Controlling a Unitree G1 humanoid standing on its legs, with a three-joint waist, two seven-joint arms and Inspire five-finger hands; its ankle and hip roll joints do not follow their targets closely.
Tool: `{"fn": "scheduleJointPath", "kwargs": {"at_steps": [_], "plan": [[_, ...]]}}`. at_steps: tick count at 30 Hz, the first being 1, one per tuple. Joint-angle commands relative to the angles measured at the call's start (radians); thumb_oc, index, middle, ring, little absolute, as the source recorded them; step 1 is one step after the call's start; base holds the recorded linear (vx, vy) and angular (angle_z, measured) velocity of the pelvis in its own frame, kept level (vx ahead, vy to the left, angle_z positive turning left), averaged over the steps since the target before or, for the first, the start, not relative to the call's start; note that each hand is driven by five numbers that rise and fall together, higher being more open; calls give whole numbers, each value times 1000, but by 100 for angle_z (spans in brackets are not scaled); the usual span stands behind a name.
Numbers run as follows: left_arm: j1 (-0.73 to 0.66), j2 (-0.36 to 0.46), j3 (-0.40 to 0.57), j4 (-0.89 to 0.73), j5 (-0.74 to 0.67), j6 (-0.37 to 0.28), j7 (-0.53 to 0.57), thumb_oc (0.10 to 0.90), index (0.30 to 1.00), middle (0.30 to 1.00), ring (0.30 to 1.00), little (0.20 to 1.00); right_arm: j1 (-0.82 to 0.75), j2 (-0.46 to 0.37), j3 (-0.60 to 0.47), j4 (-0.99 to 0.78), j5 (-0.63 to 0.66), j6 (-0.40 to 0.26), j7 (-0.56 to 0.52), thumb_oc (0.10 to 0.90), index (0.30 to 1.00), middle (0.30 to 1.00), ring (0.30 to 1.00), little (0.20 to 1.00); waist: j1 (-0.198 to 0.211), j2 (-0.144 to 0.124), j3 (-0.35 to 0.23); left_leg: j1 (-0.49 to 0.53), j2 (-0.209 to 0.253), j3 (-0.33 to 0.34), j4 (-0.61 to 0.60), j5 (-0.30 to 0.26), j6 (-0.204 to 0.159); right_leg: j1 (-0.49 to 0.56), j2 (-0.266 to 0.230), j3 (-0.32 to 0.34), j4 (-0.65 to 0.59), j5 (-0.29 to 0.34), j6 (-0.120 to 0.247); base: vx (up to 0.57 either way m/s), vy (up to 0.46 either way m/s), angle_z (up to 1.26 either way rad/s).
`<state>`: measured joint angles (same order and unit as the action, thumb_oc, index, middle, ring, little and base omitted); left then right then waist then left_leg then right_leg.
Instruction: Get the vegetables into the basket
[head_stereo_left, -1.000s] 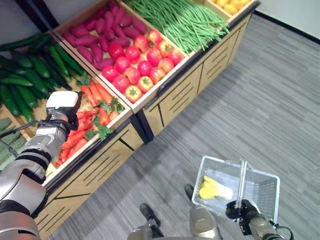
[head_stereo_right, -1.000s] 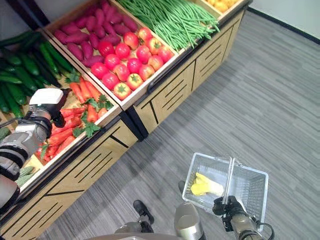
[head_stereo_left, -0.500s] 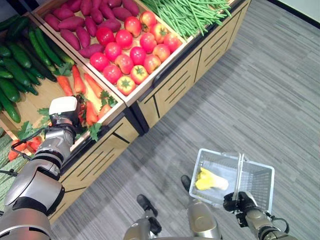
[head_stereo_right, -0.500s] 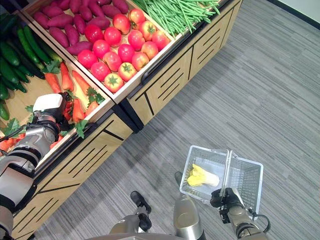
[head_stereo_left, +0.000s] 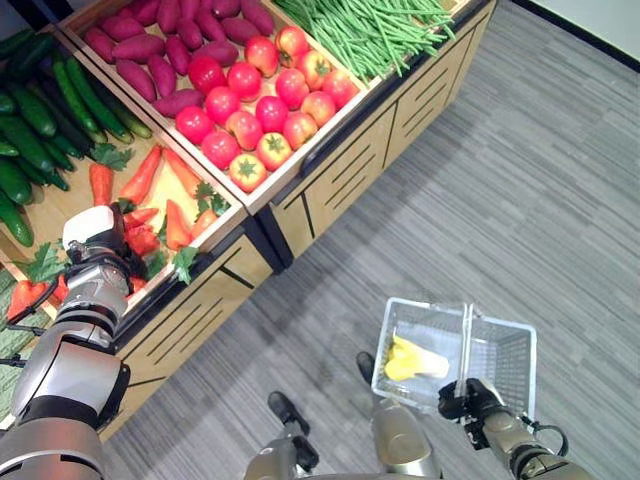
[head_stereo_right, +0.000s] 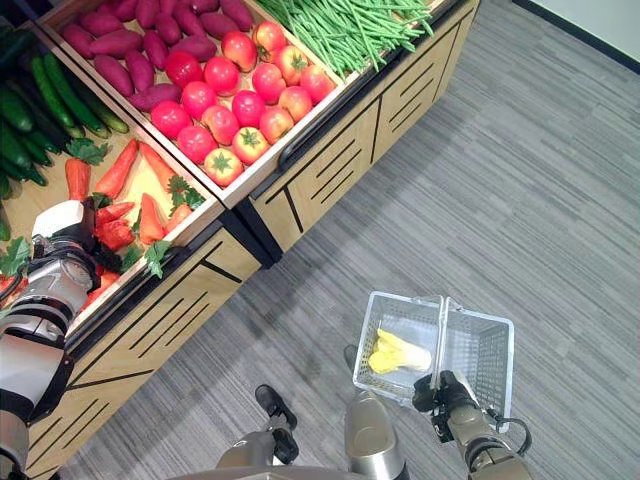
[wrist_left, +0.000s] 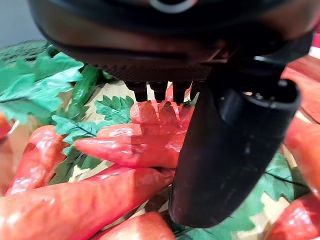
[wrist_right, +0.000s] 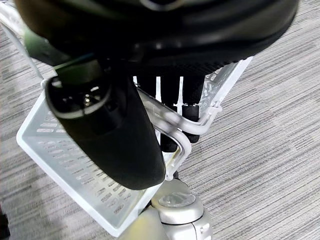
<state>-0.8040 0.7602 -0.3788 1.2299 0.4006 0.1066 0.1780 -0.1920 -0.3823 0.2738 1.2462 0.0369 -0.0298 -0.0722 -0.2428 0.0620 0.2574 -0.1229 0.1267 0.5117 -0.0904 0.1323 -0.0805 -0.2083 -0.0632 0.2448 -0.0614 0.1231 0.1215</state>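
Observation:
My left hand (head_stereo_left: 93, 243), with a white cover on its back, is down in the carrot bin (head_stereo_left: 60, 205) among orange carrots (head_stereo_left: 140, 178) with green leaves. In the left wrist view its fingers (wrist_left: 159, 90) reach at a slant over the carrots (wrist_left: 131, 146), and the thumb (wrist_left: 235, 150) hangs beside them. My right hand (head_stereo_left: 466, 401) is shut on the handle (wrist_right: 176, 131) of a white plastic basket (head_stereo_left: 425, 303), which hangs over the floor at the lower right. A yellow vegetable (head_stereo_left: 410, 360) lies inside the basket.
The wooden stand (head_stereo_left: 335, 185) runs along the upper left. It holds bins of tomatoes (head_stereo_left: 262, 100), sweet potatoes (head_stereo_left: 150, 50), green beans (head_stereo_left: 380, 30) and cucumbers (head_stereo_left: 40, 120). Grey floor (head_stereo_left: 520, 200) spreads out to the right.
The view has shifted. My left hand has moved down toward the near left part of the carrot bin. The right hand still holds the basket.

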Motion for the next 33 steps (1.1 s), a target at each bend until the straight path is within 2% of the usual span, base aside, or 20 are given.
{"fn": "scheduleJointPath", "kwargs": {"at_steps": [1,21,28,33], "plan": [[2,45,14,109,-30,73,-29,400,300,300,300,300,60,-8,49,41,-38,57,11,400,300,300,300,300,50,-14,7,7,-6,-74,3,-4,-63,-90,-9,-101,45,25,31,-44,-7,-1],[-39,32,-18,89,-27,73,-6,400,300,300,300,300,64,3,72,34,-42,50,20,400,300,300,300,300,60,-35,25,-34,0,-86,3,8,-64,-117,-7,-110,33,42,26,0,0,0],[-102,56,-51,35,-20,64,59,400,300,300,300,300,70,9,86,28,-46,39,14,400,300,300,300,300,64,-40,21,-30,8,-90,3,10,-66,-111,-5,-115,31,40,26,5,0,0],[-129,82,-62,-80,-33,46,132,400,300,300,300,300,95,12,97,10,-50,25,14,400,300,300,300,300,69,-41,-2,-3,11,-100,3,6,-70,-80,-5,-127,31,28,24,19,-12,4]]}}
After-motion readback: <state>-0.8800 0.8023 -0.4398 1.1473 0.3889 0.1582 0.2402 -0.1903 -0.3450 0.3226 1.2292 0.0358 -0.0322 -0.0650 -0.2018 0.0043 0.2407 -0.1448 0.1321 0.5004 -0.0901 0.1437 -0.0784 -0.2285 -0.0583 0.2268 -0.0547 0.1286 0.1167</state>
